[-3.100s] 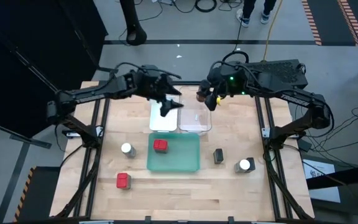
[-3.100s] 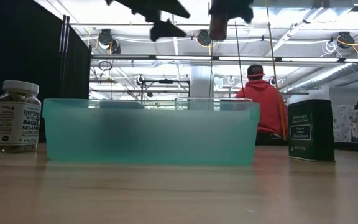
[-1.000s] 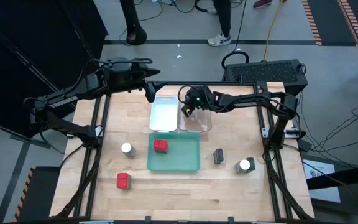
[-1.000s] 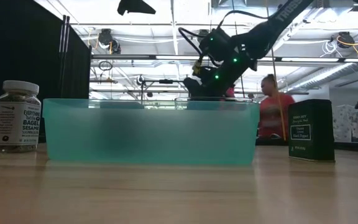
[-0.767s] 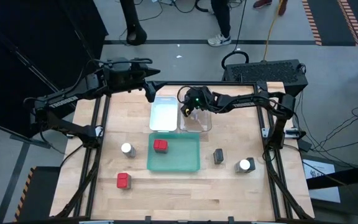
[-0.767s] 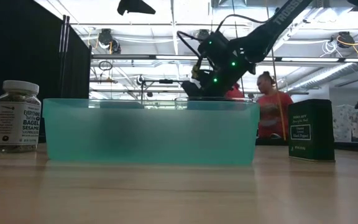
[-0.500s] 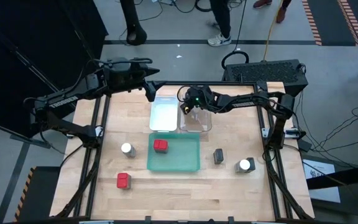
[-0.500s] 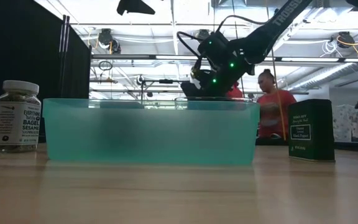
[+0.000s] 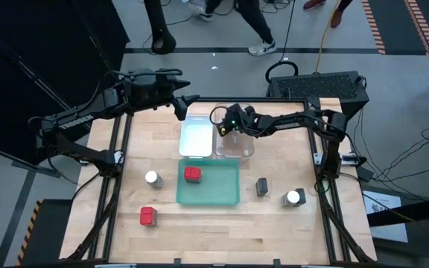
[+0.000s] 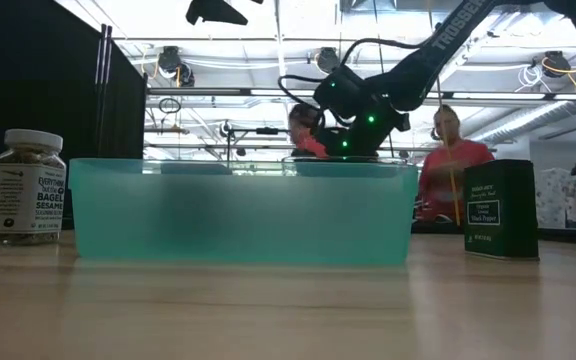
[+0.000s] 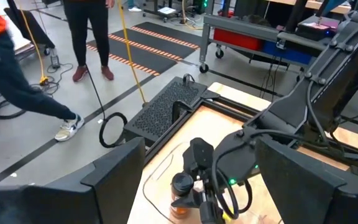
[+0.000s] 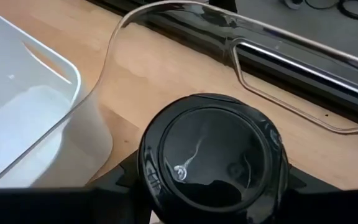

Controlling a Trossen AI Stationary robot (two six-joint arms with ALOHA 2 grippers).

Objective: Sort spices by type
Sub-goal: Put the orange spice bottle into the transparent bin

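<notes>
Partly hidden, the right gripper (image 9: pixel 225 129) grips the dark-lidded jar (image 12: pixel 213 163).

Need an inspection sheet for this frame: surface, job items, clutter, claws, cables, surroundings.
Surface: wooden table, bare around the trays.
Job's things: red tin in green tray; second red tin, two white-lidded jars and grey tin loose on the table; dark-lidded jar held at the clear tray.
Clutter: nothing seen.
Claws: right claw shut on the dark-lidded jar over the clear tray; left claw open, beside the white tray.
Cables: yellow cable and dark cables on the floor behind the table.
Surroundings: people walking behind the table.
</notes>
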